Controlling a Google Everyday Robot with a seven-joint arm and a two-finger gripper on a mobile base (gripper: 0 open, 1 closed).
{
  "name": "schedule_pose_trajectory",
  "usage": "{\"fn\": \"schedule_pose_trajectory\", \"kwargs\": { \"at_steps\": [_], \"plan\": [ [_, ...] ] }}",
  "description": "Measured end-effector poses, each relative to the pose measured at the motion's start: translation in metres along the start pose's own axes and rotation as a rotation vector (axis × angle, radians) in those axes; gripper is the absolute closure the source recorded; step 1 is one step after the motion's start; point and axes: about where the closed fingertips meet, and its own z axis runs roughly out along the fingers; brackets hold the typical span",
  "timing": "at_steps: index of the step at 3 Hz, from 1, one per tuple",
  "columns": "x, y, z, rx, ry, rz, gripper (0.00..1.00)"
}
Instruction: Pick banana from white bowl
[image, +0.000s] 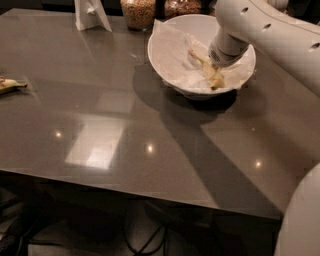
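Note:
The white bowl (172, 50) stands on the dark table at the back right. The small yellow banana (211, 75) lies inside it, right of the middle, with its stem pointing up and left. My gripper (214, 66) reaches down into the bowl from the upper right, at the end of the white arm (260, 25), and is right over the banana's middle. The wrist hides where the gripper meets the banana.
A paler banana (10, 85) lies at the table's left edge. Two glass jars of grains (137, 12) (182, 7) and a white stand (90, 15) are at the back edge. The table's front edge (150, 192) runs across the lower part of the view.

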Motion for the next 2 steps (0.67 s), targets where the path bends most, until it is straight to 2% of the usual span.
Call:
{"fn": "schedule_pose_trajectory", "kwargs": {
  "at_steps": [1,2],
  "plan": [
    [0.0136,-0.0100,0.0100,0.051,0.044,-0.022,0.77],
    [0.0113,-0.0097,0.0081,0.051,0.044,-0.022,0.99]
  ]
}}
